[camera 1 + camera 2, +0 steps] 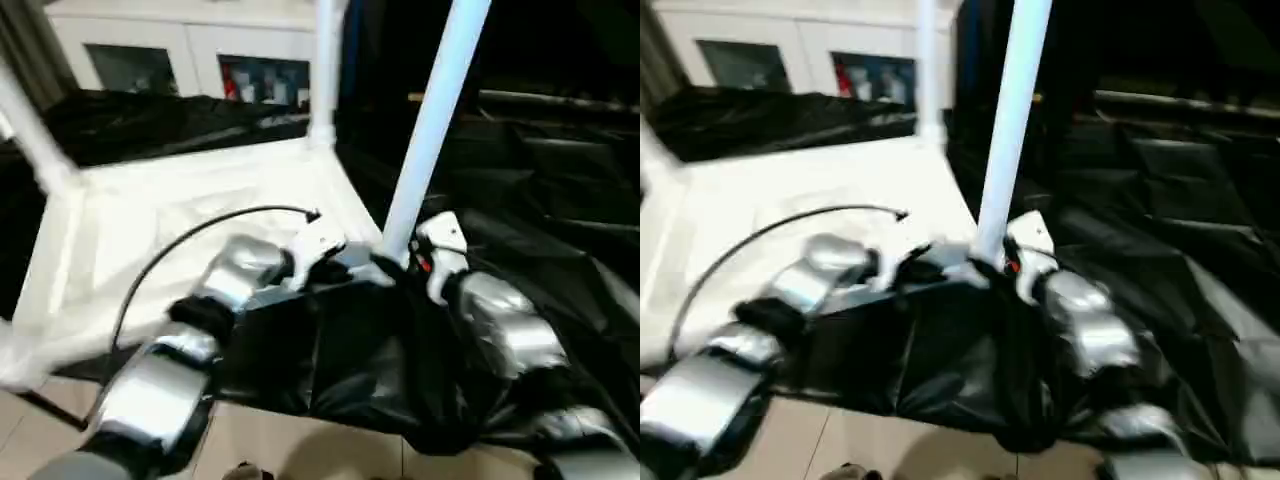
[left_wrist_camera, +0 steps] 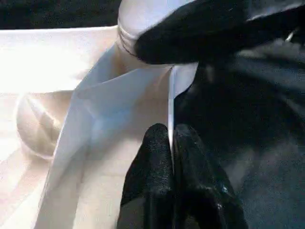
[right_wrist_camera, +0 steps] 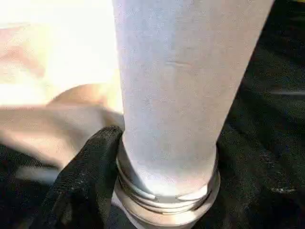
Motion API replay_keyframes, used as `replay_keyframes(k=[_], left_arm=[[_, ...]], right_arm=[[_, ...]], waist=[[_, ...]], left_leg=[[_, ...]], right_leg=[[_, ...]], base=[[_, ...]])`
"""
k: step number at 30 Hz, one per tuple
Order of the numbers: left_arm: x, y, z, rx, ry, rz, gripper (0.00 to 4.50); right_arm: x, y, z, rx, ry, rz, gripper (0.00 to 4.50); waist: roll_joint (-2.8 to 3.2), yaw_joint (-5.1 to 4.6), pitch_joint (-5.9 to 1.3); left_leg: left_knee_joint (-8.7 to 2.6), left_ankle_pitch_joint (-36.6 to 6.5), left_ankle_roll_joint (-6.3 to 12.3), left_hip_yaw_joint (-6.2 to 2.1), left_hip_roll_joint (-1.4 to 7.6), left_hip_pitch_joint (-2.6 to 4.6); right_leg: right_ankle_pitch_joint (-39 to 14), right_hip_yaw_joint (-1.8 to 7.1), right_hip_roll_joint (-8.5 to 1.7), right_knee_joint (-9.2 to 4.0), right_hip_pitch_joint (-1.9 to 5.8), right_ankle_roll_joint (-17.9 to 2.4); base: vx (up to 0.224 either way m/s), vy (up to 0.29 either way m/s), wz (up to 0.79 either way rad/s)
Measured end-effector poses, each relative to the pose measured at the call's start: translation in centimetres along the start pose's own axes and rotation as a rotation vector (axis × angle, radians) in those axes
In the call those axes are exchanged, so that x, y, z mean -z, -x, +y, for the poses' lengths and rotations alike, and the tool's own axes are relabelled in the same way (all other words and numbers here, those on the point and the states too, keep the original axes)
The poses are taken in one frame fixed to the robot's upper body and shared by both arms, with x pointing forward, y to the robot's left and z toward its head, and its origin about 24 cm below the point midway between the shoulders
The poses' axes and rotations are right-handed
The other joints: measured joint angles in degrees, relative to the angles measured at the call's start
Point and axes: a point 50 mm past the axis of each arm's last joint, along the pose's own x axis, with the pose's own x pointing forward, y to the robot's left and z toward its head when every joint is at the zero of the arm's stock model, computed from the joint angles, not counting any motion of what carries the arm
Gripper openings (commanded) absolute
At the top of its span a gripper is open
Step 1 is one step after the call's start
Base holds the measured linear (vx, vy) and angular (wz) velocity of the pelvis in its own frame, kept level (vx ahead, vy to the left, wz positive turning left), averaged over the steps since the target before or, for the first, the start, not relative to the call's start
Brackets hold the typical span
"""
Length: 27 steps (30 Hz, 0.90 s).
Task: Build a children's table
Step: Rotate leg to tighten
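The children's table lies upside down: its white tabletop (image 1: pixel 170 200) rests on a black sheet with its ribbed underside up. One white leg (image 1: pixel 430 120) stands tilted in the near right corner socket. My right gripper (image 1: pixel 398 260) is around that leg's base, one black finger (image 3: pixel 88 176) pressing on the threaded collar (image 3: pixel 167 200). My left gripper (image 2: pixel 170 136) is shut on the thin rim (image 2: pixel 170 95) of the tabletop just beside that corner. Two more legs stand upright, one at the far corner (image 1: pixel 325 70) and one at the left (image 1: pixel 30 130).
A black sheet (image 1: pixel 540 170) covers the ground around and under the tabletop, bunched in front of my forearms. A white cabinet with glass doors (image 1: pixel 190 50) stands behind. A black cable (image 1: pixel 190 235) arcs over my left forearm. Pale floor tiles (image 1: pixel 280 440) show at the near edge.
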Motion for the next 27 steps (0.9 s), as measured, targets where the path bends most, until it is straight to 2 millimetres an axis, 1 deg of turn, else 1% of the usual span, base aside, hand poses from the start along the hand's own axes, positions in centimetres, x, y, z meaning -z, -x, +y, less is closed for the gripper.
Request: replay_keyframes(k=[1, 3, 7, 10, 11, 13, 15, 18, 20, 22, 23, 24, 25, 26, 27], left_arm=[[-0.3, -0.5, -0.2, -0.03, 0.014, -0.001, 0.0], [-0.7, -1.0, -0.5, -0.079, 0.025, 0.004, 0.0], [-0.9, -1.2, -0.4, -0.104, 0.036, 0.003, 0.0], [-0.8, -1.1, -0.3, -0.109, 0.038, 0.005, 0.0], [-0.8, -1.1, -0.3, -0.112, 0.038, 0.005, 0.0], [-0.8, -1.1, -0.3, -0.114, 0.038, 0.006, 0.0], [-0.7, -1.0, -0.1, -0.118, 0.036, 0.006, 0.0], [-0.7, -0.9, -0.1, -0.107, 0.027, 0.003, 0.0], [-0.6, -0.6, 0.1, -0.075, 0.008, 0.0, 0.0], [-0.4, -0.3, 0.3, -0.056, -0.001, -0.001, 0.0], [-0.4, -0.1, 0.3, -0.03, -0.02, -0.004, 0.0], [-0.2, 0.0, 0.4, -0.02, -0.025, -0.006, 0.0], [-0.2, 0.2, 0.4, 0.007, -0.043, -0.007, 0.0], [0.2, 0.8, 0.7, 0.037, -0.067, -0.011, 0.0], [0.5, 1.2, 0.9, 0.055, -0.082, -0.011, 0.0]], right_arm=[[-0.2, -0.4, 0.1, 0.044, -0.008, 0.007, 2.69], [-0.5, -1.0, 0.2, 0.114, -0.015, 0.016, 2.69], [-0.7, -1.5, 0.7, 0.139, -0.017, 0.012, 2.69], [-0.6, -1.6, 0.8, 0.138, -0.018, 0.006, 2.69], [-0.6, -1.7, 0.8, 0.139, -0.019, 0.004, 3.25], [-0.6, -1.7, 0.7, 0.137, -0.031, -0.01, 3.25], [-0.6, -1.6, 0.5, 0.131, -0.039, -0.017, 3.56], [-0.3, -1.4, 0.3, 0.105, -0.029, -0.008, 3.66], [-0.2, -0.8, -0.5, 0.055, -0.001, -0.013, 3.92], [-0.3, -0.3, -1.1, 0.011, 0.027, -0.013, 3.92], [-0.3, 0.5, -1.4, -0.059, 0.071, -0.023, 3.92], [-0.3, 0.8, -1.5, -0.089, 0.088, -0.022, 3.92], [0.0, 1.8, -1.9, -0.152, 0.139, -0.013, 3.92], [0.6, 3.0, -2.5, -0.222, 0.185, 0.013, 3.92], [1.0, 3.6, -2.7, -0.258, 0.204, 0.03, 3.92]], waist=[[0.0, -0.28, 0.0], [0.07, -0.45, -0.04], [0.06, -0.24, -0.06], [0.02, -0.33, -0.08], [0.02, -0.37, -0.08], [0.02, -0.41, -0.08], [0.03, -0.55, -0.08], [0.04, -0.61, -0.07], [0.06, -0.37, -0.05], [0.09, -0.35, -0.04], [0.09, -0.12, -0.03], [0.1, -0.01, -0.04], [0.12, 0.16, -0.03], [0.14, 0.59, -0.04], [0.14, 0.64, -0.04]], left_leg=[[0.0, 0.0, 0.0, 0.0, 0.0, -0.01], [-0.08, 0.0, 0.0, -0.02, 0.0, 0.0], [-0.21, 0.0, -0.01, -0.13, 0.02, -0.01], [-0.19, 0.0, 0.0, -0.11, 0.02, -0.01], [-0.18, 0.0, 0.0, -0.1, 0.02, -0.01], [-0.18, 0.0, 0.0, -0.09, 0.02, -0.01], [-0.19, 0.0, 0.0, -0.09, 0.02, 0.0], [-0.23, 0.0, 0.0, -0.1, 0.02, -0.03], [-0.24, 0.0, 0.0, -0.11, 0.03, -0.07], [-0.24, 0.0, 0.0, -0.11, 0.03, -0.11], [-0.24, 0.0, 0.0, -0.12, 0.04, -0.15], [-0.24, 0.0, 0.01, -0.12, 0.04, -0.15], [-0.23, 0.0, 0.01, -0.12, 0.04, -0.17], [-0.21, 0.0, 0.02, -0.12, 0.04, -0.16], [-0.19, 0.0, 0.03, -0.12, 0.05, -0.16]], right_leg=[[0.0, 0.0, 0.0, 0.01, -0.01, 0.0], [0.0, -0.03, 0.0, 0.03, -0.02, 0.0], [0.0, -0.15, 0.02, 0.08, -0.02, 0.0], [0.0, -0.13, 0.02, 0.07, -0.02, 0.0], [0.0, -0.12, 0.02, 0.06, -0.02, 0.0], [0.0, -0.11, 0.02, 0.05, -0.03, 0.0], [0.0, -0.12, 0.02, 0.06, -0.06, 0.0], [0.0, -0.14, 0.02, 0.07, -0.11, 0.0], [0.0, -0.16, 0.02, 0.06, -0.12, 0.0], [0.0, -0.16, 0.02, 0.06, -0.15, 0.0], [0.0, -0.19, 0.02, 0.03, -0.15, 0.1], [0.0, -0.19, 0.02, 0.02, -0.15, 0.1], [0.0, -0.19, 0.02, 0.0, -0.15, 0.1], [0.0, -0.18, 0.02, -0.02, -0.13, 0.1], [0.0, -0.17, 0.03, -0.02, -0.14, 0.1]], base=[[0.0, 0.0, 0.0], [0.0, 0.0, 0.0], [0.0, 0.0, 0.0], [0.0, 0.0, 0.0], [0.0, 0.0, 0.0], [0.0, 0.0, 0.0], [0.0, 0.0, 0.0], [0.0, 0.0, 0.0], [0.0, 0.0, 0.0], [0.0, 0.0, 0.0], [0.0, 0.0, 0.0], [0.0, 0.0, 0.0], [0.0, 0.0, 0.0], [0.0, 0.0, 0.0], [0.0, 0.0, 0.0]])
